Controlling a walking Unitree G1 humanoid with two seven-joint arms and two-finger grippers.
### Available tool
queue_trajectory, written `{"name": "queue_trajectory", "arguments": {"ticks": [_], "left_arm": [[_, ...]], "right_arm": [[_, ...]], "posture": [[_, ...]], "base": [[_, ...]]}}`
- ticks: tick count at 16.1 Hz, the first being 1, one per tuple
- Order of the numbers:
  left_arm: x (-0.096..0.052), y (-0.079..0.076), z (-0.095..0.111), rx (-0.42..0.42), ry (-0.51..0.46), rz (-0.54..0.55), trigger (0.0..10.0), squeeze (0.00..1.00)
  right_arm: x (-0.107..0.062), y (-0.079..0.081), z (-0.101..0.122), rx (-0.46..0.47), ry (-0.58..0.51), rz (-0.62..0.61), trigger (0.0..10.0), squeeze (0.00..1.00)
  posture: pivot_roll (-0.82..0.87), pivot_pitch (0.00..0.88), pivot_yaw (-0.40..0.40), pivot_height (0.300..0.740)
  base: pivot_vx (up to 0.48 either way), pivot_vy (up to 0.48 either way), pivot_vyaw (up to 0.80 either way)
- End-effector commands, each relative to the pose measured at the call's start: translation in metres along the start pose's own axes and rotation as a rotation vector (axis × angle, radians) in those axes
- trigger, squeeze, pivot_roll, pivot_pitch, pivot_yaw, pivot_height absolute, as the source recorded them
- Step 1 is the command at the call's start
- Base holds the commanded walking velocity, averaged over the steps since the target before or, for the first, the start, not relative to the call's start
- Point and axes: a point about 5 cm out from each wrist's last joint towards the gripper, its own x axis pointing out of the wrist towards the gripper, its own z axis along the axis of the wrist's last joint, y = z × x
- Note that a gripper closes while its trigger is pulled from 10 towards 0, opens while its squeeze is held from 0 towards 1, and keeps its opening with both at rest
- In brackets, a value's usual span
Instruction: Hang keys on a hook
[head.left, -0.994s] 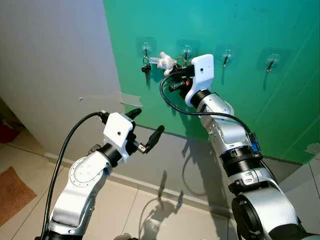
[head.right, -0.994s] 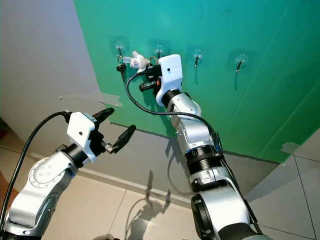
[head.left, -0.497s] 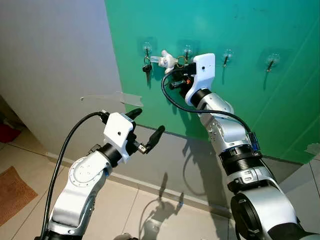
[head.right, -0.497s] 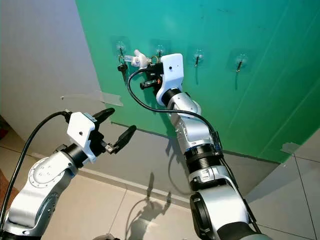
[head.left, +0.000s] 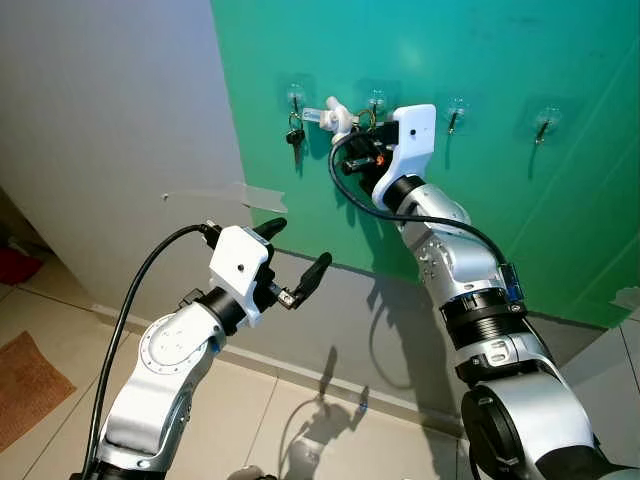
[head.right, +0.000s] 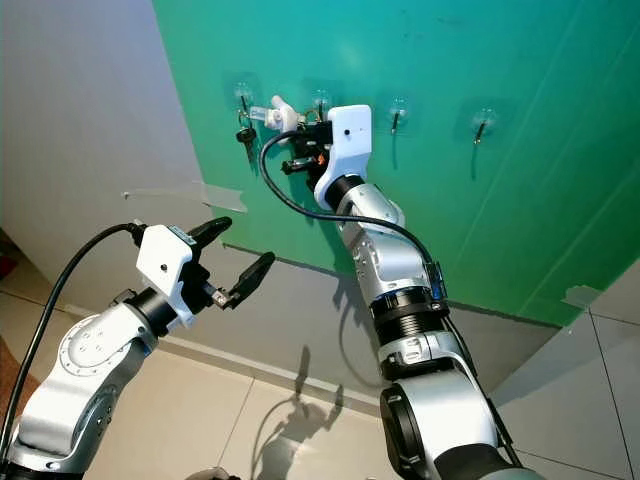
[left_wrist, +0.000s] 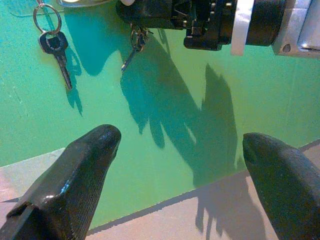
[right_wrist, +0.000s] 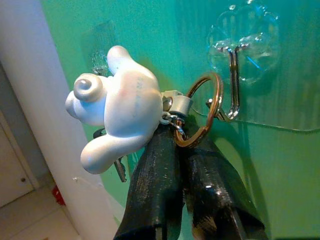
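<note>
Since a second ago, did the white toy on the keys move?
Hardly. The white toy on the keys, held by the right gripper, stayed almost still at the second hook on the green wall.

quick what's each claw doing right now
left claw: open, empty, held low before the wall.
right claw: shut on the keyring, at the hook.

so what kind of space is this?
Likely an indoor home wall corner set up as a test spot: green board taped to a grey wall, clear stick-on hooks, tiled floor.
</note>
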Motion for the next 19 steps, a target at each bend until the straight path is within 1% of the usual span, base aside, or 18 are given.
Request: {"name": "queue_trajectory", "arguments": {"ticks": [1,3,6,9,14,18,19], "left_arm": [[0.000,-0.003,0.003,0.005,-0.005,-0.013,10.0,0.00],[-0.001,-0.003,0.003,0.006,-0.005,-0.015,10.0,0.00],[-0.001,-0.003,0.003,0.008,-0.006,-0.017,10.0,0.00],[-0.002,-0.003,0.003,0.011,-0.007,-0.018,10.0,0.00],[-0.001,-0.003,0.003,0.015,-0.011,-0.024,10.0,0.00],[-0.001,-0.004,0.004,0.014,-0.020,-0.035,10.0,0.00],[0.000,-0.005,0.005,0.013,-0.026,-0.041,10.0,0.00]], "right_arm": [[-0.001,-0.010,0.010,0.051,-0.021,-0.043,10.0,0.00],[-0.003,-0.014,0.008,0.097,-0.006,-0.058,10.0,0.00],[-0.008,-0.017,0.002,0.126,0.018,-0.067,10.0,0.00],[-0.017,-0.017,-0.009,0.143,0.048,-0.077,10.0,0.00],[-0.032,-0.022,-0.023,0.116,0.086,-0.120,10.0,0.00],[-0.034,-0.021,-0.021,0.097,0.073,-0.114,10.0,0.01],[-0.034,-0.021,-0.021,0.094,0.071,-0.112,10.0,0.47]], "posture": [[0.03,0.000,0.035,0.740],[0.03,0.000,0.034,0.740],[0.03,0.000,0.033,0.740],[0.03,0.000,0.035,0.740],[0.02,0.000,0.042,0.740],[0.02,0.000,0.045,0.740],[0.02,0.000,0.045,0.740]], "base": [[0.000,0.000,0.00],[0.000,0.000,0.00],[0.000,0.000,0.00],[0.000,0.000,0.00],[0.000,0.000,0.00],[0.000,0.000,0.00],[0.000,0.000,0.00]]}}
